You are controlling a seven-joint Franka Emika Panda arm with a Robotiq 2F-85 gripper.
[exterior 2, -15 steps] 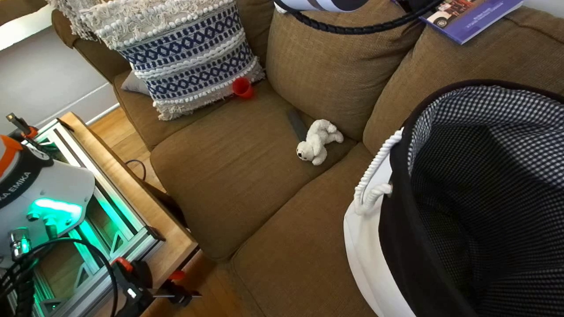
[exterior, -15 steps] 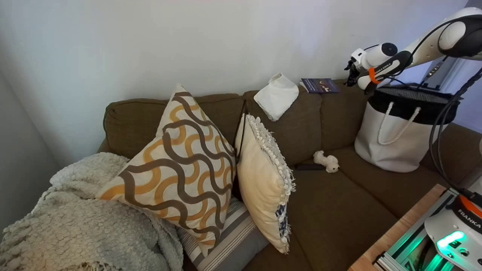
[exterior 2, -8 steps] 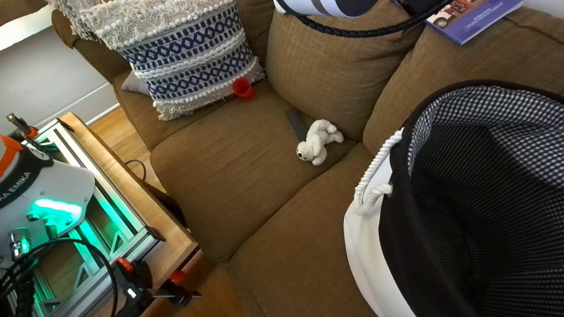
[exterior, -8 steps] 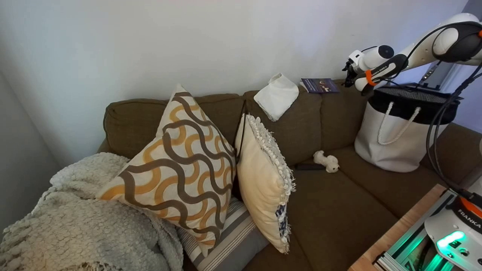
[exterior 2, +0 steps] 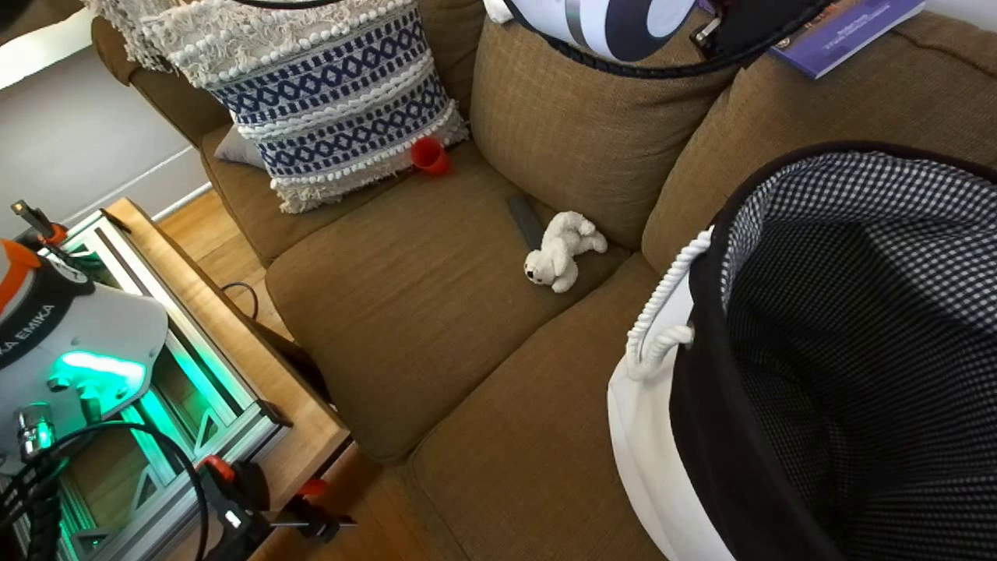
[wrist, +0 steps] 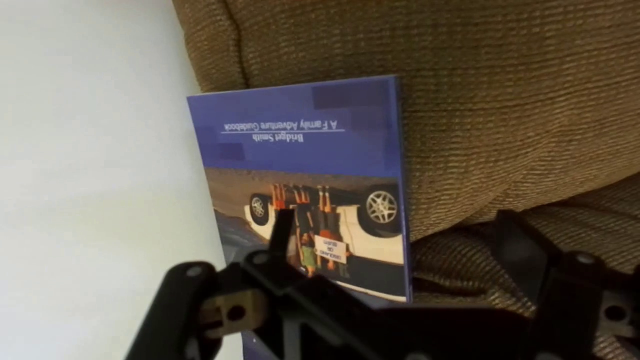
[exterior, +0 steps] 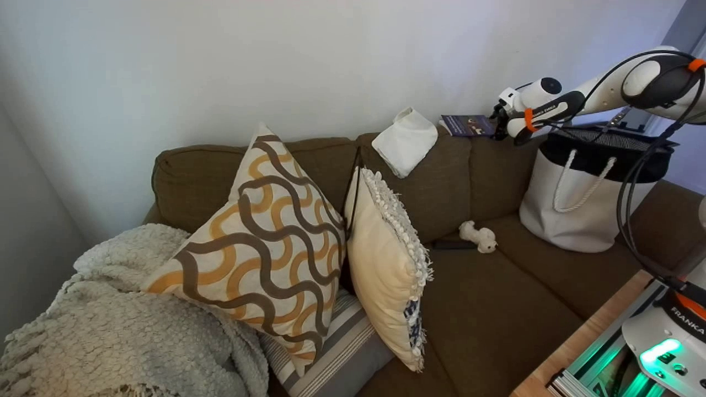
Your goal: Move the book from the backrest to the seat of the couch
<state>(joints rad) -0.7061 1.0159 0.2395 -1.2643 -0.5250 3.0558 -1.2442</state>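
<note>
The book has a bluish-purple cover and lies flat on top of the backrest of the couch, by the wall. It also shows, partly covered by the arm, in an exterior view. In the wrist view the book lies upside down, its lower part hidden behind the gripper. My gripper is open and empty. One finger is over the cover; the other is past the book's edge, above the brown fabric. I cannot tell whether it touches. The seat is below, in front of the backrest.
A white cloth hangs over the backrest. A tall basket stands on the seat. A white stuffed toy, a dark bar and a red cup lie on the seat. Throw pillows lean at one side.
The arm and gripper have moved down and across to the book, covering more of it in both exterior views. The book has not moved.
</note>
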